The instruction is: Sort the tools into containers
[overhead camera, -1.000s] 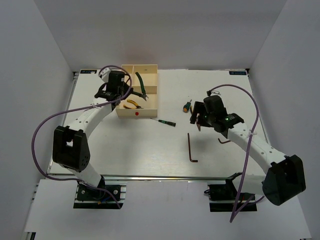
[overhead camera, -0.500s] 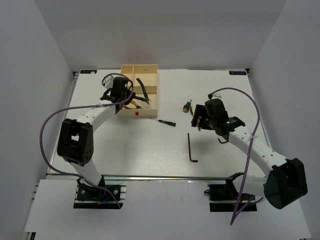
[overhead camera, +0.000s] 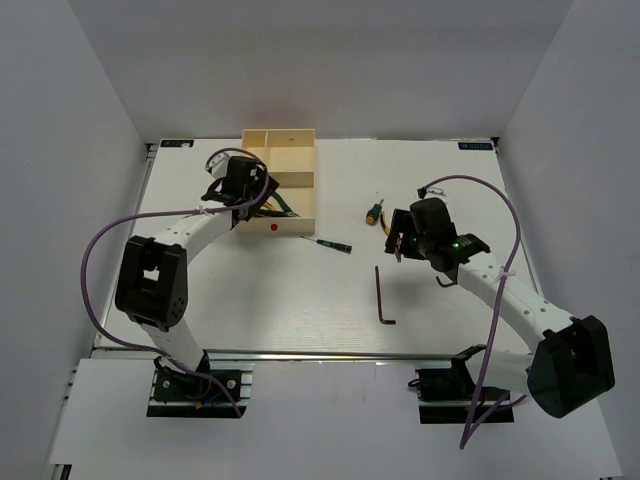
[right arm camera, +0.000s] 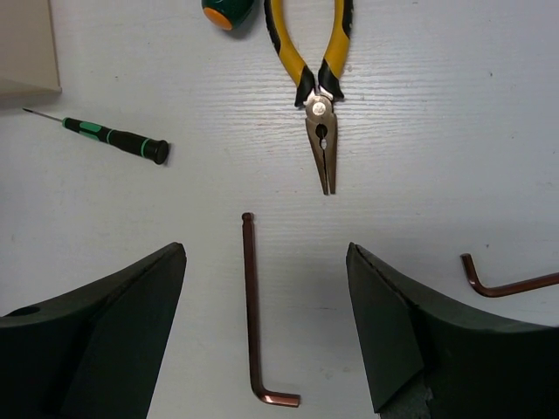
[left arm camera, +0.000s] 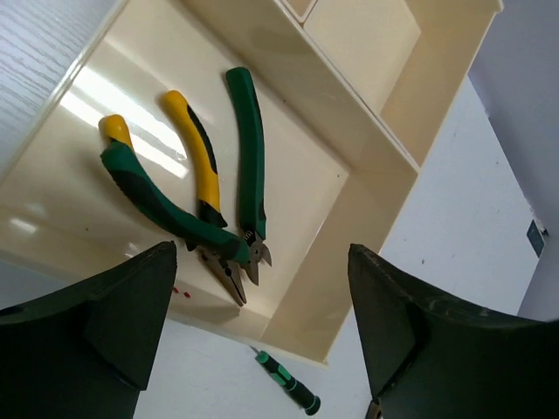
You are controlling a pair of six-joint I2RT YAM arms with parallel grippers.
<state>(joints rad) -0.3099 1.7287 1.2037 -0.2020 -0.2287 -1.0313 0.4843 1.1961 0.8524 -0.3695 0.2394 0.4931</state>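
In the left wrist view, green-handled pliers (left arm camera: 249,148) lie across yellow-handled pliers (left arm camera: 196,153) in the large compartment of the cream tray (left arm camera: 384,188). My left gripper (left arm camera: 262,349) hangs open above them, holding nothing; from above it (overhead camera: 262,200) covers that compartment. My right gripper (right arm camera: 262,332) is open over another pair of yellow-handled pliers. Around it lie a long hex key, a stubby screwdriver (right arm camera: 223,10), a thin screwdriver (right arm camera: 113,138) and a second hex key (right arm camera: 507,281).
The tray (overhead camera: 300,228) stands at the back left with a red dot on its near rim. The thin screwdriver (overhead camera: 333,243) lies just off its near right corner. The long hex key (overhead camera: 381,297) lies mid-table. White walls enclose the table on three sides.
My left gripper has opened and let go of the green-handled pliers, which now lie in the large compartment. The right gripper has barely moved and stays open.
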